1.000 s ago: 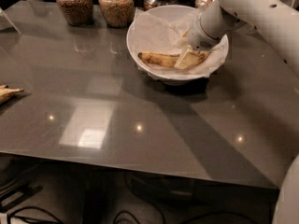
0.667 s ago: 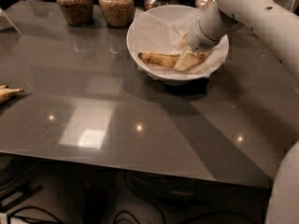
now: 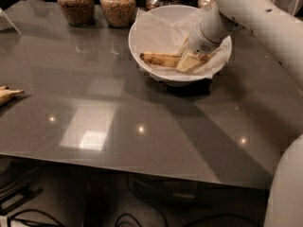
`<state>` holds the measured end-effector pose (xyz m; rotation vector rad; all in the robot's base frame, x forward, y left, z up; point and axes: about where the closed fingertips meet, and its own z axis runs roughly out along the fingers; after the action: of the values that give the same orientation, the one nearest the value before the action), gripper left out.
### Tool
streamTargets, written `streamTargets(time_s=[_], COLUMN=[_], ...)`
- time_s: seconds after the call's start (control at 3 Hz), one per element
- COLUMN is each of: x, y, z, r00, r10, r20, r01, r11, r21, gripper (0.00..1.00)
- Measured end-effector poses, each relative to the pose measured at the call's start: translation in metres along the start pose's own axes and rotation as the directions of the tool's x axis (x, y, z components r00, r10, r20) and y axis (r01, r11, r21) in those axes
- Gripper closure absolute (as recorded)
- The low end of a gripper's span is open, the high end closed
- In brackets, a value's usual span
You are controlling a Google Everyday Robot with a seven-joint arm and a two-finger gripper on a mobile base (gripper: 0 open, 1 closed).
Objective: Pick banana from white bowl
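Your gripper sits low inside the bowl on the far side of the table, down on the right end of the banana; you cannot tell whether it has closed on the fruit. The banana lies left to right on the crumpled paper in the bowl, its left end free. Two jars of brown grains stand far left of the bowl.
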<state>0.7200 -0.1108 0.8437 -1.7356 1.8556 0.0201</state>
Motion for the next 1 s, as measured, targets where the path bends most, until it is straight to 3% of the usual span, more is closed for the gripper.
streamTargets(time_s=[0.33,0.67,1.0], x=[-0.008,-0.02,-0.03], y=[0.003,0.007,0.012], z=[-0.009,-0.033,-0.064], r00=[1.0,0.998,0.995], r10=[-0.021,-0.058,-0.094], r20=[0.011,0.02,0.031], r01=[0.02,0.057,0.091], r11=[0.9997,0.9972,0.9918], r21=[0.014,0.048,0.091], gripper=[0.91,1.0,1.0])
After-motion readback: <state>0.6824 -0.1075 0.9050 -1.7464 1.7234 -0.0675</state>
